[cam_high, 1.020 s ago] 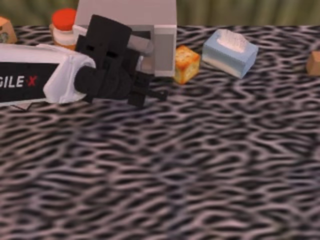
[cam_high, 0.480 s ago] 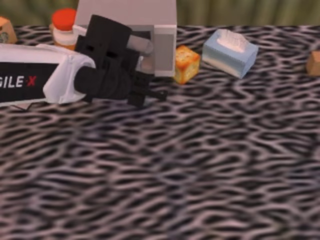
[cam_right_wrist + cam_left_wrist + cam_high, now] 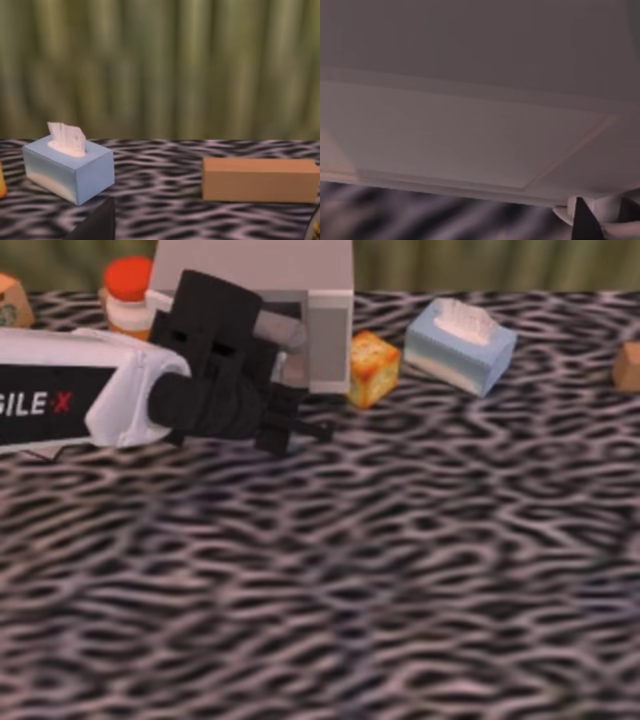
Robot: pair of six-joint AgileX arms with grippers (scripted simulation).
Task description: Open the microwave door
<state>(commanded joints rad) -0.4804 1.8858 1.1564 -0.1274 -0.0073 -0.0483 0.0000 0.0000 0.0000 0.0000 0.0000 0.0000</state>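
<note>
1. Since the earlier frames, almost nothing has moved.
2. My left gripper [image 3: 300,430] is at the microwave door [image 3: 285,325], at the table's far left; I cannot tell its jaws.
3. The microwave [image 3: 255,265] looks shut; next I must pull outward.
4. My right arm is unseen.

The left arm [image 3: 70,390] bears white and red lettering, seemingly "GILE X", cut off at the edge.

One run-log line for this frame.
left tool: at microwave door front, grip unclear | right arm: out of top view | door: looks shut
</note>
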